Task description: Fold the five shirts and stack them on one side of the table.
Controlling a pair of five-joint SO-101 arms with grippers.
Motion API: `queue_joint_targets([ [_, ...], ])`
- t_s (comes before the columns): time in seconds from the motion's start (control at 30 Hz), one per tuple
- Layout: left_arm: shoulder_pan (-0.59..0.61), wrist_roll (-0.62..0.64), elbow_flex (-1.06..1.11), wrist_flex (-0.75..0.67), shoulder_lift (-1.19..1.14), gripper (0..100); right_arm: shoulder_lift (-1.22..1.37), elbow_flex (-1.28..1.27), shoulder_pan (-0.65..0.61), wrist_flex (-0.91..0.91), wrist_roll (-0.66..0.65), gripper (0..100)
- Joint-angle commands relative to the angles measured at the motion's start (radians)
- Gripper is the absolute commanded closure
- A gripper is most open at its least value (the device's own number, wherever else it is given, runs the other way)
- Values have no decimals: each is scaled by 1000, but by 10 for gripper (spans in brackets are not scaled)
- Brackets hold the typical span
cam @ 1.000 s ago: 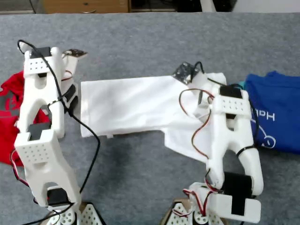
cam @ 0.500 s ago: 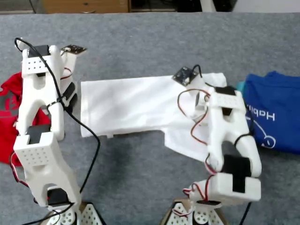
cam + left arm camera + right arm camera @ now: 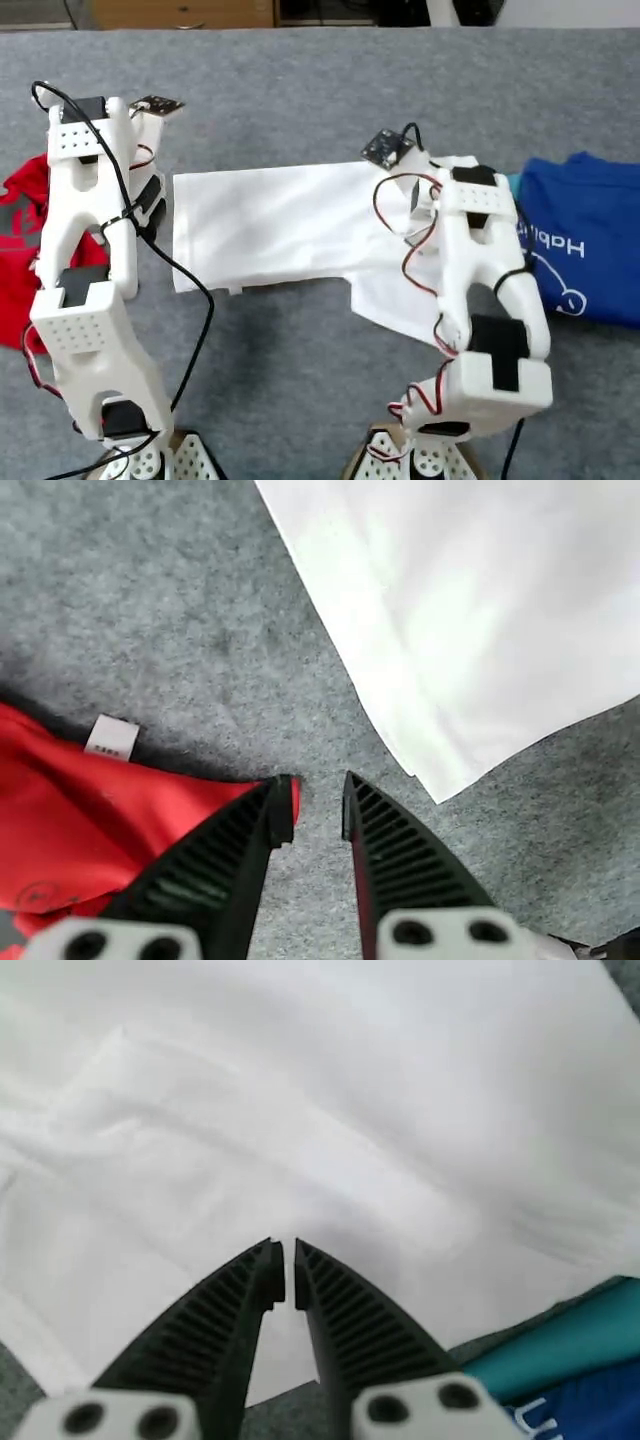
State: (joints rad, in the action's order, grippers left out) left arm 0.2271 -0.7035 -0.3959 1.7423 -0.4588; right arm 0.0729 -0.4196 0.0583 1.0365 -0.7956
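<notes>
A white shirt point(image 3: 280, 225) lies partly folded across the middle of the grey table, with a sleeve sticking out toward the front right. A red shirt point(image 3: 20, 220) is crumpled at the left edge and a blue shirt point(image 3: 585, 240) lies at the right. My left gripper point(image 3: 318, 798) hovers over bare table between the red shirt point(image 3: 90, 830) and the white shirt's corner point(image 3: 450, 630), slightly open and holding nothing. My right gripper point(image 3: 287, 1252) is just over the white shirt's point(image 3: 300, 1110) right part, shut, with no cloth visibly caught.
A strip of teal cloth point(image 3: 560, 1350) pokes out beside the blue shirt point(image 3: 590, 1410). A white label point(image 3: 110, 738) is on the red shirt. Bare table point(image 3: 300, 90) stretches behind the shirts, and a wooden cabinet point(image 3: 180, 12) stands beyond the far edge.
My right arm has swung a little to the left and farther over the white shirt. The shirt and the left arm have not moved.
</notes>
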Motion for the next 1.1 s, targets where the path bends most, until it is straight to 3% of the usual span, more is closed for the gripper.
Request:
queue_joint_targets([
  [0.0, -17, 17, -9, 14, 68, 904, -107, 44, -4, 48, 11, 964],
  [0.17, -34, 43, -20, 14, 125, 904, -295, 48, 42, 152, 12, 964],
  [0.4, -173, 155, 14, 9, 231, 904, -667, 44, 199, 278, 12, 964],
  [0.63, -404, 319, 77, 6, 229, 904, -1050, 42, 242, 313, 69, 964],
  [0.83, -623, 457, 184, -97, 202, 900, -1265, 44, 234, 313, 147, 963],
  [1.07, -859, 471, 219, -189, 142, 827, -1377, 42, 237, 321, 152, 963],
])
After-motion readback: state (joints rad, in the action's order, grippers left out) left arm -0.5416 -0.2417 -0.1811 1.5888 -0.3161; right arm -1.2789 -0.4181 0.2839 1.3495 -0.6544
